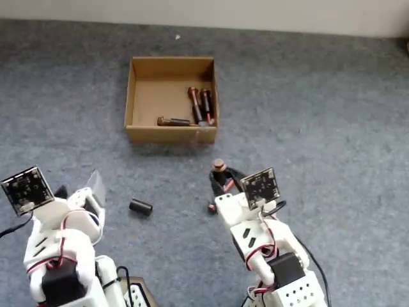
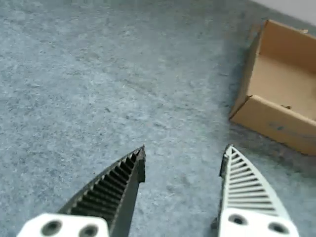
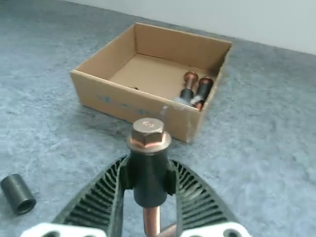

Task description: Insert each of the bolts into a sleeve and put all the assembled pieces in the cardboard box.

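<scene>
Black ribbed fingers (image 3: 106,195) of the right gripper (image 3: 147,167) pinch a dark sleeve (image 3: 148,190). A copper-coloured bolt (image 3: 150,136) stands upright in it, with its hex head on top and its shank showing below. Just beyond sits the cardboard box (image 3: 123,101), holding three assembled pieces (image 1: 198,105) near one corner. A loose sleeve (image 1: 140,206), a short black tube, lies on its side on the grey carpet (image 1: 319,96) between the arms. The left gripper (image 2: 185,158) hangs spread wide over bare carpet.
</scene>
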